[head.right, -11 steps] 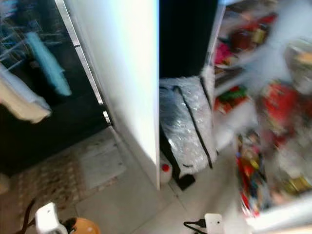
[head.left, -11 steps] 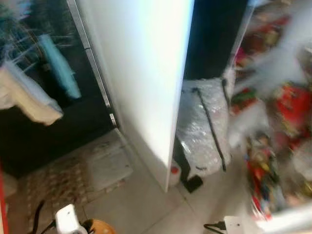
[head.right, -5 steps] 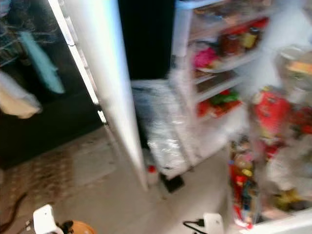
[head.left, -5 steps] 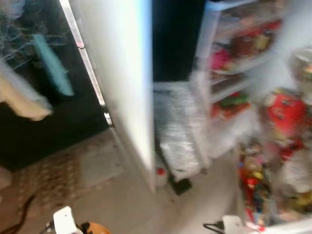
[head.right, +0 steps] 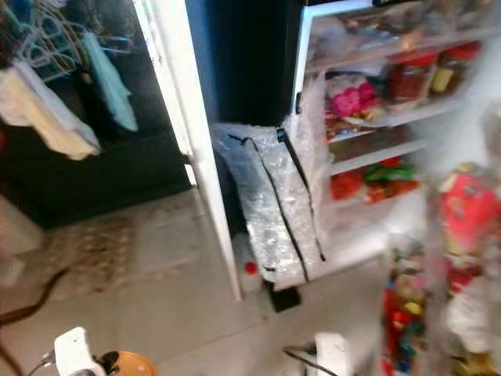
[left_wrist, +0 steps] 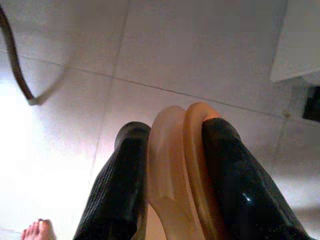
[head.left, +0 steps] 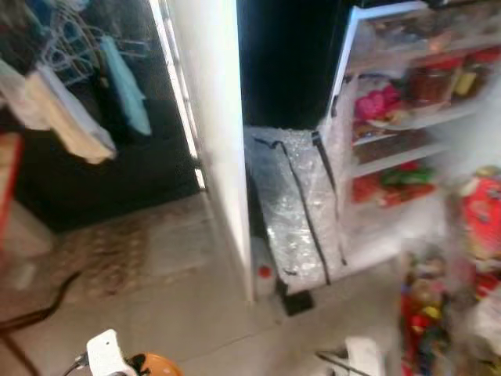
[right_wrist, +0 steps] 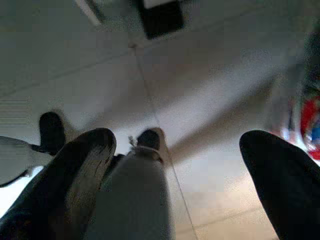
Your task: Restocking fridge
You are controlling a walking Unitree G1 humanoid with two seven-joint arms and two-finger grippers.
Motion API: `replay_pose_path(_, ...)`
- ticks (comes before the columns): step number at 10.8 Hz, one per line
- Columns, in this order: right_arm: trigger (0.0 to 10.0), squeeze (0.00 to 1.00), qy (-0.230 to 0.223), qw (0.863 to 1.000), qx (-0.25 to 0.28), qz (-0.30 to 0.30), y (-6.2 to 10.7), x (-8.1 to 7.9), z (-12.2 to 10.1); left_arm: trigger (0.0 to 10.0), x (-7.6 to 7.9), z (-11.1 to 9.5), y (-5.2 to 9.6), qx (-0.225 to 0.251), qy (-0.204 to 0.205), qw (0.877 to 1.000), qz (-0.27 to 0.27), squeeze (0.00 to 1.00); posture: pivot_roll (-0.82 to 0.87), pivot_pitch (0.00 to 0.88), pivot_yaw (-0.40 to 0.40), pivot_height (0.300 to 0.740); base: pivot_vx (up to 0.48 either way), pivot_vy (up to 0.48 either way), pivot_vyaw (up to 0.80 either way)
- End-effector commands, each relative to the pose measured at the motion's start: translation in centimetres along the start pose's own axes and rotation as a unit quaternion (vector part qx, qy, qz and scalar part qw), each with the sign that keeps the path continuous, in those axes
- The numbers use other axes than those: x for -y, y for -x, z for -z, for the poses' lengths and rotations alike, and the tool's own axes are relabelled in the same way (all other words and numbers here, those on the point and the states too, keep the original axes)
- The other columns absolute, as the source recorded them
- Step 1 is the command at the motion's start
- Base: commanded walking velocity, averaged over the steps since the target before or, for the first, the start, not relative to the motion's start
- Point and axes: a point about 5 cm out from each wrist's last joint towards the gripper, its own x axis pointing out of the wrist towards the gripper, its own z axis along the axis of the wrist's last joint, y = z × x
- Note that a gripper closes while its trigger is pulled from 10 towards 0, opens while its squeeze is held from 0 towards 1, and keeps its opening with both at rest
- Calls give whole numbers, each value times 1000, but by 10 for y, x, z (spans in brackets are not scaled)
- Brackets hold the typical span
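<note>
The fridge stands open at the right; its shelves [head.left: 407, 117] carry red jars [head.right: 407, 74], a pink packet [head.left: 376, 102] and green and red packs. A blurred door rack [head.left: 470, 258] of red items sits at the far right. My left gripper [left_wrist: 175, 127] is well above the tiled floor and shut on a tan-orange rounded object [left_wrist: 172, 165], which also pokes up at the bottom of the head view [head.left: 153, 366]. My right gripper [right_wrist: 177, 142] hangs open above the floor with nothing between its fingers.
A tall white door panel [head.left: 211, 117] stands edge-on at centre. A bubble-wrapped panel [head.left: 293, 204] leans by the fridge, beside a small red-capped bottle [head.left: 264, 274]. A rack of hanging cloths [head.left: 70, 117], a floor mat [head.left: 133, 251], a dark furniture leg and a person's toes [left_wrist: 37, 230] are on the left.
The camera has swung, so the fridge shelves and the bubble-wrapped panel now sit nearer the middle and look sharper. Both grippers stay at the bottom edge.
</note>
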Motion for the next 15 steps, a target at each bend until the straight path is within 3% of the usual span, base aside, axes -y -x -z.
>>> replay_pose_path(1, 10000, 0, -7, 1000, -18, 14, 3, 11, 14, 10000, -4, 11, 2, -24, 0, 1000, -7, 0, -70, 111, 51, 740, 0, 0, 0)
replay_pose_path(4, 10000, 0, -13, 999, 5, 45, 4, 25, 8, 10000, -4, 11, 2, -24, -5, 1000, -6, 0, -73, 113, 54, 740, 0, 0, 0)
replay_pose_path(10, 10000, 0, -7, 999, 6, 44, 3, 20, 7, 10000, -4, 12, 2, -26, -14, 1000, -5, 0, -68, 111, 52, 740, 0, -270, 0)
replay_pose_path(13, 10000, 0, -8, 999, 8, 45, 3, 20, 8, 10000, -4, 13, 2, -28, -14, 1000, -5, 0, -69, 110, 53, 740, 0, 0, 0)
replay_pose_path(15, 10000, 0, -11, 998, 28, 53, 3, 23, 0, 10000, 0, 3, 0, -22, -13, 1000, -4, 0, -68, 114, 54, 740, 0, 0, 0)
